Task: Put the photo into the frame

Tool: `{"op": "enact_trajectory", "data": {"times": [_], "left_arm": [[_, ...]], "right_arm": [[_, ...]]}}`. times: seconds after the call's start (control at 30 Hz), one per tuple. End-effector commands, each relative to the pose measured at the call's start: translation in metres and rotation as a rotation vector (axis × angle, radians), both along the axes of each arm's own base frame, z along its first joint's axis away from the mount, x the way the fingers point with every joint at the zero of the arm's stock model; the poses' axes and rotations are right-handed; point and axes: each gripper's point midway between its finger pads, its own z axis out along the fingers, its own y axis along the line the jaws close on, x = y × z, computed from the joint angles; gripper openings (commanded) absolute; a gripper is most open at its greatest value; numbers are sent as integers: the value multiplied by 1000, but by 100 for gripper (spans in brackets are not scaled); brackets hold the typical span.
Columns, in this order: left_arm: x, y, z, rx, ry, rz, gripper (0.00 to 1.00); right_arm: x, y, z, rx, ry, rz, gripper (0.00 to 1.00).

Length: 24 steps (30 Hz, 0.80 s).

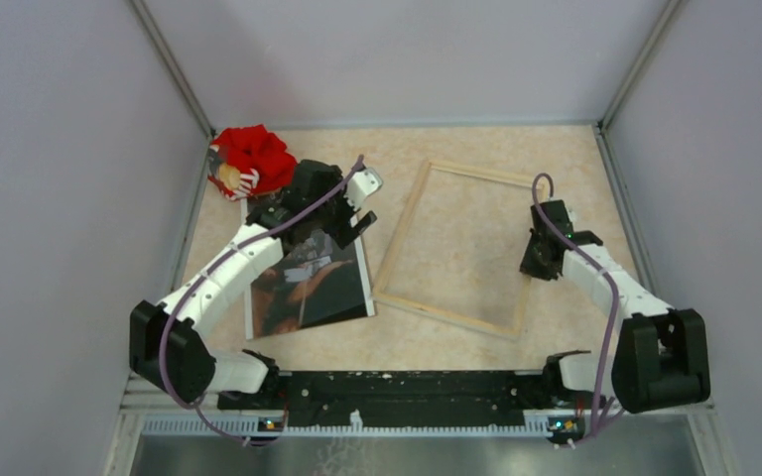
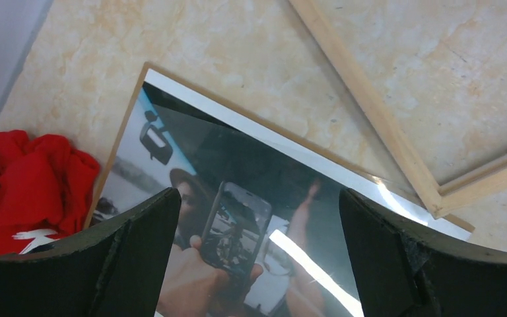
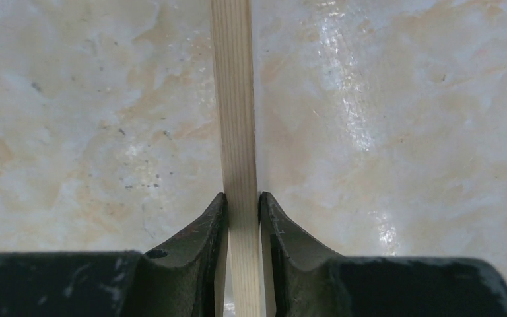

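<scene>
- The photo (image 1: pixel 308 283) lies face up on a brown board (image 2: pixel 120 135) on the table (image 1: pixel 476 149), just left of the frame (image 1: pixel 446 315).
- The left end effector (image 2: pixel 259 198) hovers over the photo's far end, jaws wide apart, holding nothing.
- The right end effector (image 3: pixel 243 198) is clamped on the frame's right rail.
- The frame shows its wood side.
- A red cloth (image 1: pixel 253 159) sits in the far-left corner.
</scene>
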Motion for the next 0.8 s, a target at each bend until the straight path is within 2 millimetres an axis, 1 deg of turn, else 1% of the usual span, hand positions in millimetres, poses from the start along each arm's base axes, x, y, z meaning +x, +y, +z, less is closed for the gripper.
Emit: {"op": "enact_trajectory", "data": {"times": [0.0, 0.1, 0.17, 0.27, 0.33, 0.37, 0.4, 0.43, 0.47, 0.5, 0.53, 0.57, 0.6, 0.63, 0.7, 0.73, 0.77], "left_arm": [[22, -2, 11, -66, -59, 5, 96], [28, -5, 9, -78, -73, 9, 95], [29, -7, 10, -93, -75, 7, 96], [30, -9, 14, -112, -83, 5, 96], [31, -8, 20, -127, -93, 9, 96], [32, -7, 23, -136, -95, 10, 96], [31, -7, 25, -145, -91, 6, 96], [31, -7, 28, -152, -87, 6, 97], [30, -5, 30, -157, -76, 7, 97], [30, -3, 31, -161, -63, 11, 98], [29, -1, 32, -163, -50, 15, 99], [30, 3, 34, -163, -41, 24, 99], [31, 8, 35, -163, -33, 42, 99], [32, 14, 36, -170, -25, 62, 99], [33, 28, 39, -196, -8, 100, 99], [33, 36, 39, -207, 0, 118, 99], [30, 43, 38, -211, 7, 132, 99]], "right_arm": [[14, -10, -11, -70, 7, -1, 0], [11, -12, -31, -95, 89, 12, 0], [8, -13, -41, -107, 132, 15, 0], [7, -13, -51, -113, 171, 25, 0], [6, -13, -54, -114, 192, 25, 1], [6, -12, -54, -112, 196, 28, 8], [7, -11, -53, -106, 191, 32, 19], [7, -12, -50, -106, 181, 32, 37], [8, -13, -47, -114, 167, 25, 52], [9, -16, -42, -125, 157, 15, 63], [10, -17, -37, -132, 143, 8, 72], [14, -20, -30, -147, 125, -4, 78], [18, -22, -21, -158, 99, -16, 87], [23, -25, -10, -170, 70, -29, 93], [35, -28, 15, -177, 2, -65, 97], [43, -24, 29, -162, -47, -76, 98], [52, -15, 44, -146, -108, -75, 99]]}}
